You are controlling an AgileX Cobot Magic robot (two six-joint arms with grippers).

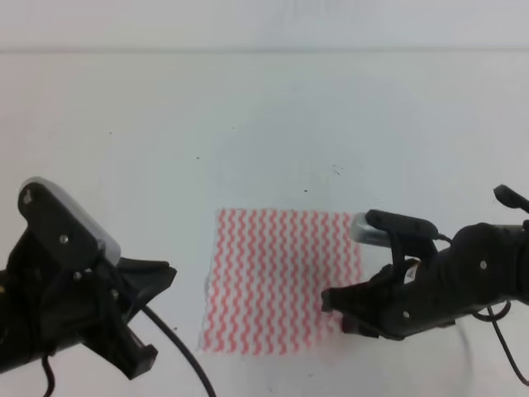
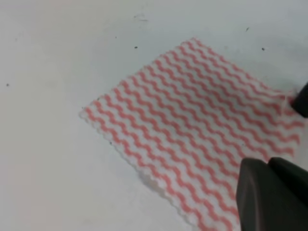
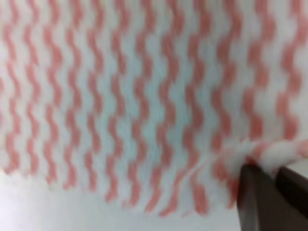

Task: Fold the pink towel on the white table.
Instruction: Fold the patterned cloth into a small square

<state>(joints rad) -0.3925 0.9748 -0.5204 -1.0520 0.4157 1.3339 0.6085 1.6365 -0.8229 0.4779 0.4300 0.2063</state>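
— Pink towel first: where did it lie?

— Spread flat on the white table, a little right of the middle in the high view; its wavy pink-and-white stripes ran from near edge to far edge; it lay between the two arms.

— And the right gripper?

— Low at the towel's right edge, toward the near corner; in the right wrist view a dark fingertip sat against a small raised bunch of cloth at that edge; the rest of the cloth filled the view, flat; whether the jaws were actually closed on the fabric, I could not tell.

— The left gripper?

— Off the cloth, just left of the towel's near-left corner, over bare table; its two fingers were closed together, with nothing between them; its wrist camera looked across the whole towel, with small dark specks scattered on the surface beyond.
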